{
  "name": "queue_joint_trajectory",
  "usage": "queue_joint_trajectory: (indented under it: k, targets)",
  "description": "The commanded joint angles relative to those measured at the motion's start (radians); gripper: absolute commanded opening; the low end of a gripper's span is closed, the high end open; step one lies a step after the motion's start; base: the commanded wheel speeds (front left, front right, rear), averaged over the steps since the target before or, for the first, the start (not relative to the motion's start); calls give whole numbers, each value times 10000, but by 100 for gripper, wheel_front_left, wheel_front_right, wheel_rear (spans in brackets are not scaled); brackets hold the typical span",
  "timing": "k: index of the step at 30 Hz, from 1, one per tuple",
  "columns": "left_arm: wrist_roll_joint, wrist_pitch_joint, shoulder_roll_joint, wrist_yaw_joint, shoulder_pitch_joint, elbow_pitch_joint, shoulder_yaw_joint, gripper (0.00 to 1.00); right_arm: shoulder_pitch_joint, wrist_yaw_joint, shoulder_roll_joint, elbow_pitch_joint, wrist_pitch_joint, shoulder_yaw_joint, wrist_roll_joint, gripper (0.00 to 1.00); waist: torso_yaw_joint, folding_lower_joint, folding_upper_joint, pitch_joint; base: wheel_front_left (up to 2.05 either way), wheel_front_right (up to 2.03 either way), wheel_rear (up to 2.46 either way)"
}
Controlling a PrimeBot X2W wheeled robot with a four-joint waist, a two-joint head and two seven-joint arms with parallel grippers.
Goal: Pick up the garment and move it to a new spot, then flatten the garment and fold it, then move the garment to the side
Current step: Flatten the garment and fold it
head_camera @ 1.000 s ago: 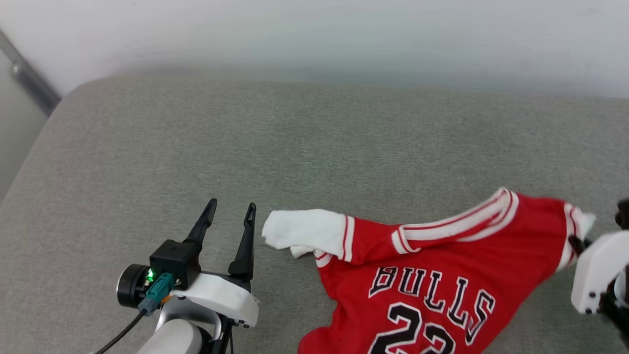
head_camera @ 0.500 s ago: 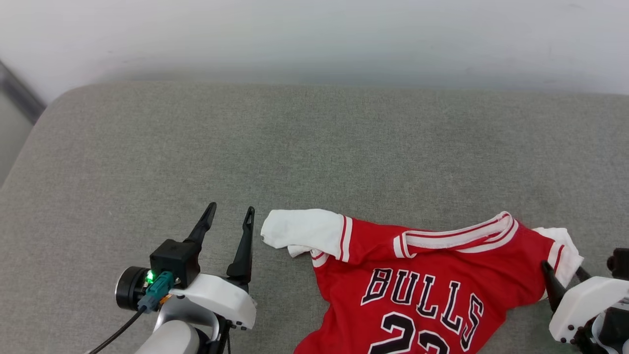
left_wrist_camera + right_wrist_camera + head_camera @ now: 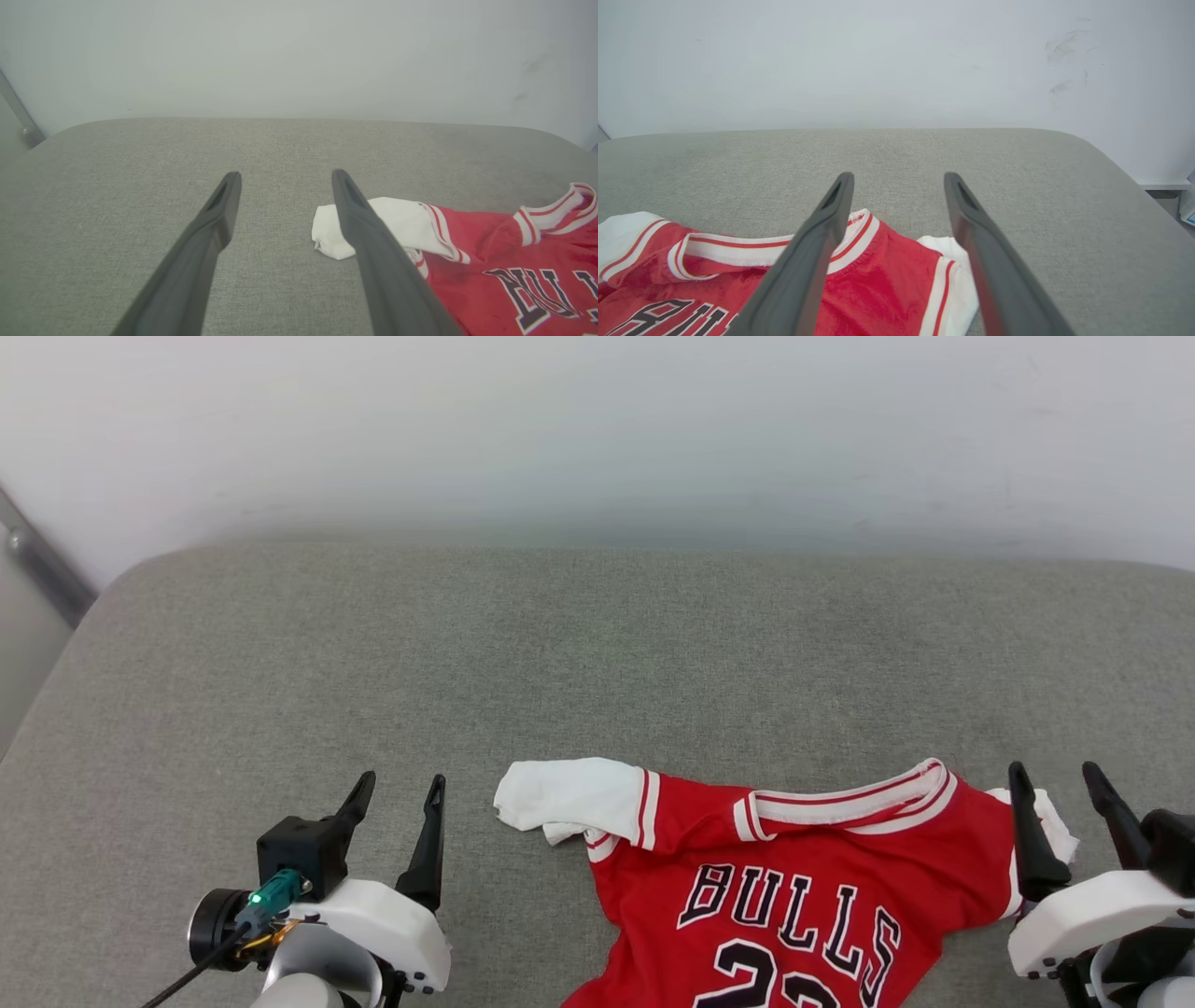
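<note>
Lying front-up on the grey cushion point(image 3: 597, 644), the garment point(image 3: 803, 859) is a red jersey with white sleeves, a red-and-white striped collar and black, white-edged lettering reading BULLS. The number below the lettering is cut off by the lower edge of the head view. The body is creased and skewed rather than spread flat. It lies between the two grippers, its collar toward the side their fingers point to.

The left gripper point(image 3: 401, 777) has its fingers well apart with nothing between them. The crumpled end of one white sleeve point(image 3: 569, 793) lies just to its right, near the closer finger but apart from it.

The right gripper point(image 3: 1053, 768) is likewise spread wide and holds nothing. The other sleeve point(image 3: 941, 246), bunched small, lies below the gap between its fingers, and the collar's end runs beneath its left finger. Those fingers do not touch the cloth.
</note>
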State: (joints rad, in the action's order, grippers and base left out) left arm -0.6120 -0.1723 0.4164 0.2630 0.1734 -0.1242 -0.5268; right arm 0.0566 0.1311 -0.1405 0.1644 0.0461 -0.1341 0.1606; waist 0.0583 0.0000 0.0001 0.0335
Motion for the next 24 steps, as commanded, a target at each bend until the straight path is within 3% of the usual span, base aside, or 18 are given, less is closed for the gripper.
queue_joint_trajectory:
  k: [1,9,12,24]
  targets:
    - [-59,107,57,-53,32,-63,12,100,-199,-7,83,-128,91,101,-27,100,-7,0,-1,-46,0,0,0]
    - [-815,1393,182,-472,825,-815,150,100,-406,-7,444,-1296,6,1014,-290,100,-415,0,-1,251,0,0,0]
    - [-1036,2024,247,-819,1421,-1176,67,100,-248,-7,492,-1606,-19,1306,-326,100,-698,0,-1,556,0,0,0]
    - [-1607,6448,990,-2431,3391,-2796,-1169,100,85,-5,702,-1850,152,1737,-237,100,-1805,0,-1,1507,0,0,0]
